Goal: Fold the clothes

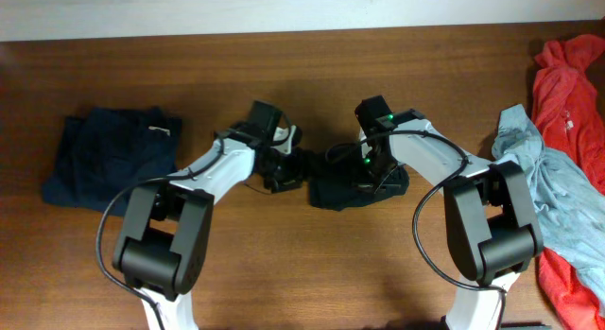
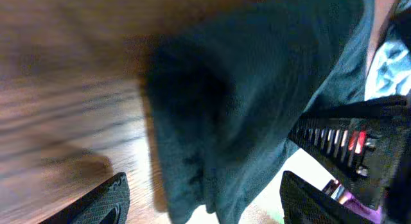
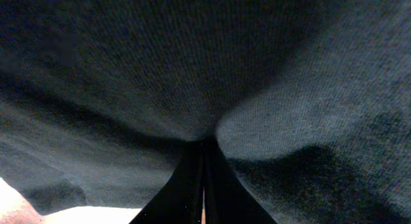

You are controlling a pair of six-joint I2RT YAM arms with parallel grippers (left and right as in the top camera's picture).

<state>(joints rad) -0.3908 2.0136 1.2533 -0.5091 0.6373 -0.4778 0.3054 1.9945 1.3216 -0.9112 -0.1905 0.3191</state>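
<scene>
Clothes rundown, left to right: the dark navy garment (image 1: 109, 155) lies folded at 9 o'clock, well clear. Your left gripper (image 2: 204, 189) stands released, fingers spread with the hem of the black-navy shirt (image 1: 345, 190) loose between them, gripping nothing. That shirt sits bunched at the table's (image 1: 284, 264) centre, and your right gripper (image 3: 202, 179) is clenched on a pinch of it. My worry is that if you pull with only that one pinch, the whole wad will probably drag or twist instead of spreading, and the thin bite could slip. Over at 3 o'clock the pale grey-blue garment (image 1: 553, 193) and red-orange garment (image 1: 567, 79) lie heaped, so a wide right swing might snag them.
</scene>
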